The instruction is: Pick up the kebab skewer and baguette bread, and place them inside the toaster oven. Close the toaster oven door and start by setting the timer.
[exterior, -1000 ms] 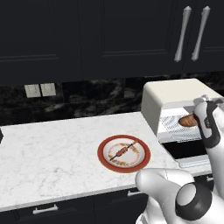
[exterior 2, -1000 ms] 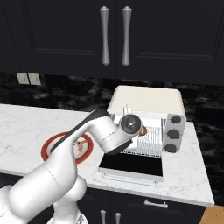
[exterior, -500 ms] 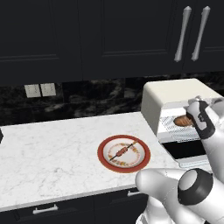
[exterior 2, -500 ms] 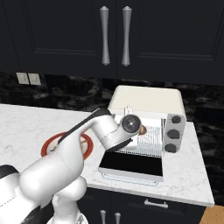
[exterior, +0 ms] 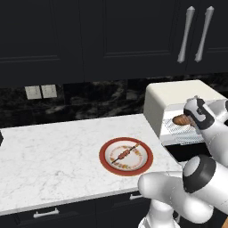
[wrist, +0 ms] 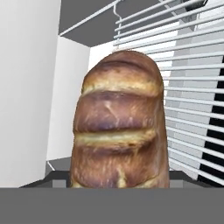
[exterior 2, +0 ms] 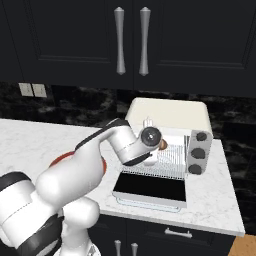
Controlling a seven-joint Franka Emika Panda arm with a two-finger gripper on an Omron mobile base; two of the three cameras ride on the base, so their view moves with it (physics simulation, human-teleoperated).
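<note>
The toaster oven (exterior: 178, 104) stands at the right end of the marble counter (exterior: 53, 151), its door (exterior 2: 150, 189) folded down flat in front of it, dark glass facing up. Inside, the wire rack (exterior 2: 170, 159) spans the opening, and three dark knobs (exterior 2: 196, 153) sit in a column on the oven's right face.

The arm reaches into the oven mouth, with the gripper (exterior: 190, 116) at the front of the cavity. In the left base view the baguette bread (exterior: 181, 120) shows as a brown oblong held in the gripper, over the rack. In the hand view the loaf (wrist: 120, 122) stands large and close, golden-brown with darker scored bands across its crust, with the rack wires behind it and the pale inner wall of the oven to one side. The lower end of the loaf runs out of sight at the bottom of that view, where the fingers grip it.

The kebab skewer (exterior: 126, 153) lies diagonally across the middle of a red-rimmed plate (exterior: 107, 161) on the counter, well apart from the oven, to its left. Dark cabinets (exterior 2: 75, 40) with silver handles (exterior 2: 131, 41) hang above.
</note>
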